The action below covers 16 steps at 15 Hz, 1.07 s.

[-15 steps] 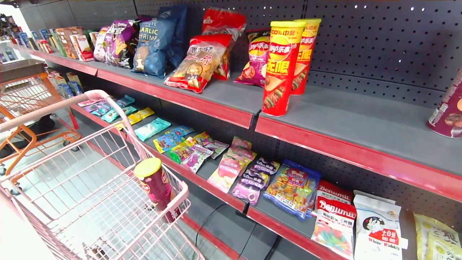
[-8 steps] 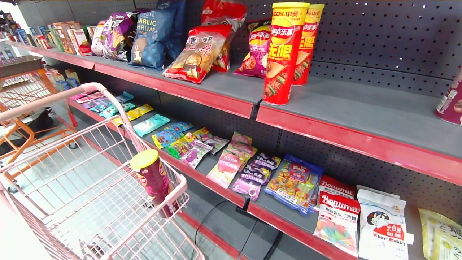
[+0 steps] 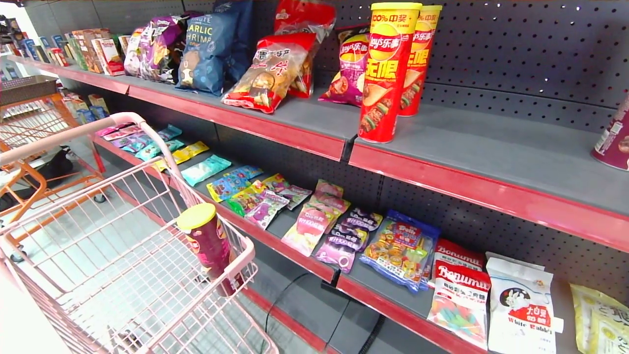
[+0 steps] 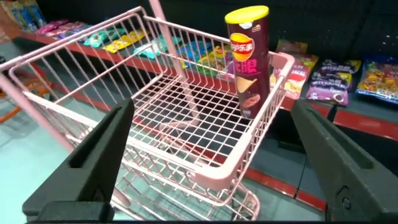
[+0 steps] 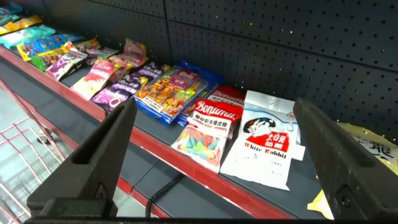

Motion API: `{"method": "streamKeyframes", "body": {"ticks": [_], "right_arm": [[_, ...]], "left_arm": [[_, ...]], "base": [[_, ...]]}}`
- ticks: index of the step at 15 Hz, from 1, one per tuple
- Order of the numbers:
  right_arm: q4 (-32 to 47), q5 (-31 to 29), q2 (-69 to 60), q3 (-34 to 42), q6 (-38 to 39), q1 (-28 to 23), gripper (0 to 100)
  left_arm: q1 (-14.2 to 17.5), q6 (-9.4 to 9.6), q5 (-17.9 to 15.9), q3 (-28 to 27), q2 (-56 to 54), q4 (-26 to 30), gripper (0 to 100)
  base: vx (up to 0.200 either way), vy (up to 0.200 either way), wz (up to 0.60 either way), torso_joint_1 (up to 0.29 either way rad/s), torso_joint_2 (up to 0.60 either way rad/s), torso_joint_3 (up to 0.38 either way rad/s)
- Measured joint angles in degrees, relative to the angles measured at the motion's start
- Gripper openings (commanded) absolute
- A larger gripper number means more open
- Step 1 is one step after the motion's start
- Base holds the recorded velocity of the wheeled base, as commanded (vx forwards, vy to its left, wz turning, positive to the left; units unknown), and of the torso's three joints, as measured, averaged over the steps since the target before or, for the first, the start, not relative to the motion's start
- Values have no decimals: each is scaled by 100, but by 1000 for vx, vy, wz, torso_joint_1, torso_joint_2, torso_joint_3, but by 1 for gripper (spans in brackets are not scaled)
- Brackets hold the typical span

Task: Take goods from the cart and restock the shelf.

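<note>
The maroon canister [image 3: 209, 248] stood upright in the cart [image 4: 233, 149]. Its yellow lid was up and its long axis ran close to vertical. It was tucked into the cart corner nearest the shelving, just beside the pink rim. It lay ahead of my left gripper [image 4: 211, 112] and a little toward one finger, across the open wire basket. That gripper's fingers were spread wide and held nothing. The left arm was plainly the nearer one. My right gripper [image 5: 214, 112], also wide and empty, hung over the candy packets [image 5: 186, 87] on the lower shelf, well apart from the cart.

I judged a side grasp on the upper body safest, since the rim and wire wall crowded the lower half on two sides. A straight lift would then clear the rail. The upper shelf [image 3: 491, 157] had bare grey board between the red canisters [image 3: 385, 78] and a matching maroon one [image 3: 612, 142], with room to set it down.
</note>
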<state>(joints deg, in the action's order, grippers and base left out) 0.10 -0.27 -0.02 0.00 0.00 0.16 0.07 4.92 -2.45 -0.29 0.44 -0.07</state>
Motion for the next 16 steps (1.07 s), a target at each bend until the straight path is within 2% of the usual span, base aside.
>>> {"method": "streamKeyframes", "body": {"ticks": [3, 4, 6, 7, 9, 12, 13, 15, 16], "right_arm": [[0, 2, 0, 0, 0, 2, 100], [-2, 2, 0, 0, 0, 2, 100], [0, 2, 0, 0, -7, -2, 100], [0, 5, 0, 0, -5, -2, 100], [0, 2, 0, 0, -2, -2, 100], [0, 5, 0, 0, -10, 0, 100], [0, 13, 0, 0, -10, 0, 100], [0, 16, 0, 0, 0, 2, 100], [-2, 17, 0, 0, 0, 0, 100]], "left_arm": [[0, -26, -17, -122, 13, -20, 100], [-18, -160, -30, -414, 112, -24, 100], [-84, -557, -56, -1365, 667, -66, 100], [-108, -744, -66, -1922, 1215, -85, 100], [-115, -836, -85, -2675, 2588, -216, 100], [-54, -836, -288, -2926, 4790, -991, 100], [102, -831, -468, -2948, 5460, -1253, 100], [670, -816, -1118, -2992, 6389, -1492, 100], [861, -807, -1271, -2966, 6698, -1554, 100]], "base": [[0, 0, 0, 0, 0, 0], [0, 0, 0, 0, 0, 0], [0, 0, 0, 0, 0, 0], [0, 0, 0, 0, 0, 0], [0, 0, 0, 0, 0, 0], [0, 0, 0, 0, 0, 0], [0, 0, 0, 0, 0, 0], [0, 0, 0, 0, 0, 0], [0, 0, 0, 0, 0, 0]]}}
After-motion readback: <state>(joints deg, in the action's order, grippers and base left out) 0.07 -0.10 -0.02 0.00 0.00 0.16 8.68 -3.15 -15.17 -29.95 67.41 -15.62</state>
